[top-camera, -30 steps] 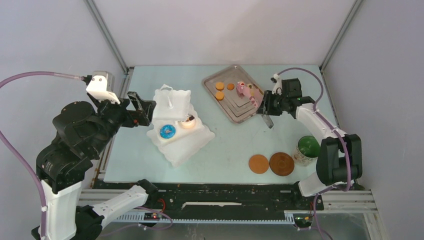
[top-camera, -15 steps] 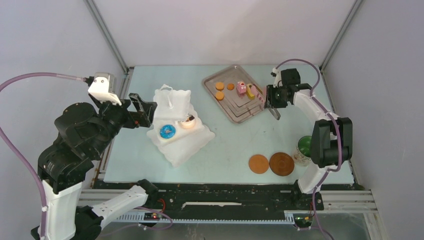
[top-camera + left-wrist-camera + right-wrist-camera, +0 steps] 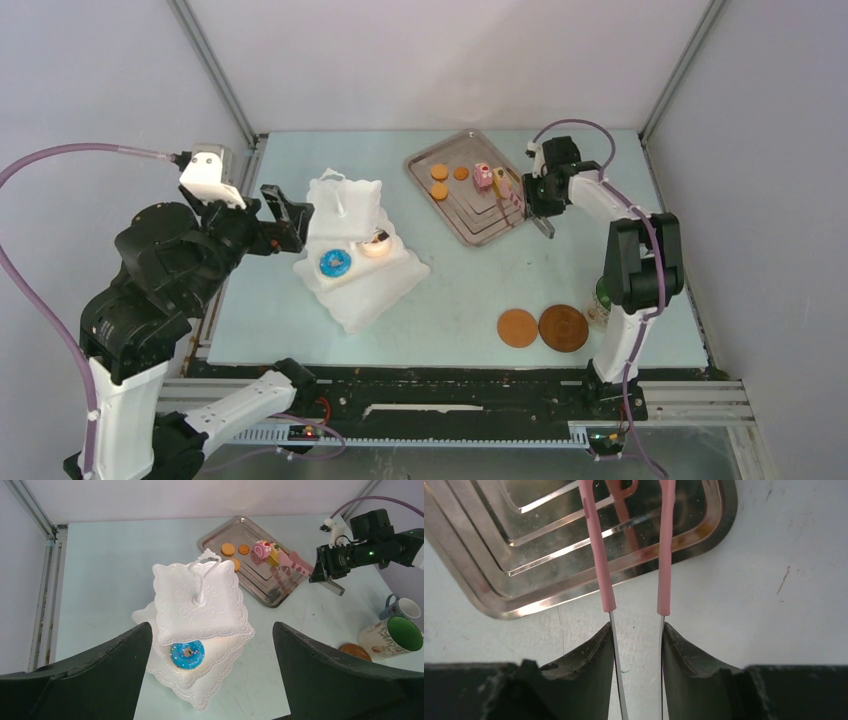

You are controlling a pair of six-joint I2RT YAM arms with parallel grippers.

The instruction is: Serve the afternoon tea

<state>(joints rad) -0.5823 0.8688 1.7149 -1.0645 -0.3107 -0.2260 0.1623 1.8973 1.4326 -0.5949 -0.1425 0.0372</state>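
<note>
The white three-tier stand (image 3: 345,205) stands left of centre with a blue doughnut (image 3: 335,262) and a pale pastry (image 3: 377,243) on a lower tier. It also shows in the left wrist view (image 3: 197,597), with the blue doughnut (image 3: 187,654). My left gripper (image 3: 290,215) is open and empty, high at the stand's left (image 3: 211,630). My right gripper (image 3: 537,195) is shut on the pink tongs (image 3: 514,193) at the silver tray's right edge (image 3: 638,627). The tong arms (image 3: 596,555) reach over the tray (image 3: 549,575). Orange biscuits (image 3: 439,172) and cake slices (image 3: 484,177) lie on the tray.
Two brown coasters (image 3: 517,327) (image 3: 563,327) lie at the front right. The green-lined mug (image 3: 392,637) and the small white cup (image 3: 402,609) stand at the right edge, mostly hidden behind the right arm in the top view. Enclosure walls surround the table.
My right gripper has moved back and left with the tongs, to the tray's right edge. Its arm now covers the mug in the top view. The left arm has barely moved.
</note>
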